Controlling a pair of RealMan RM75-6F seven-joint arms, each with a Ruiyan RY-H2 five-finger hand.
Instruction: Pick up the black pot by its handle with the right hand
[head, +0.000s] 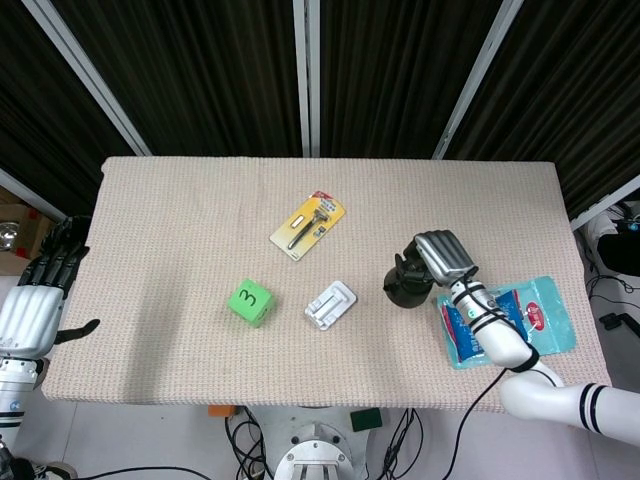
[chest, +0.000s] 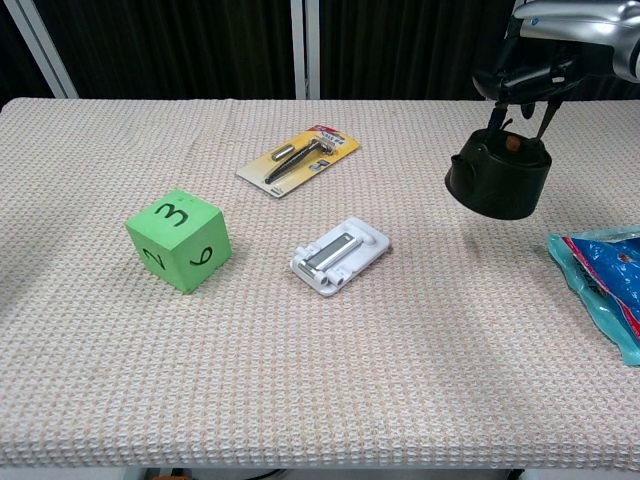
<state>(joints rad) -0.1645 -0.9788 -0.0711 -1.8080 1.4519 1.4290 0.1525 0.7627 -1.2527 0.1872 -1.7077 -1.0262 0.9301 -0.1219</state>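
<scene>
The black pot (chest: 498, 180) hangs just above the tablecloth at the right side, its thin wire handle rising to my right hand (chest: 555, 50), which grips the handle from above. From the head view the pot (head: 405, 287) shows partly under that right hand (head: 444, 259). A small brown knob sits on the pot's lid. My left hand (head: 40, 295) hangs off the table's left edge, fingers apart and holding nothing.
A green numbered cube (chest: 178, 240) stands at the left. A white plastic clip-like piece (chest: 339, 254) lies mid-table and a carded razor pack (chest: 299, 158) lies further back. A blue packet (chest: 604, 275) rests at the right edge, close to the pot.
</scene>
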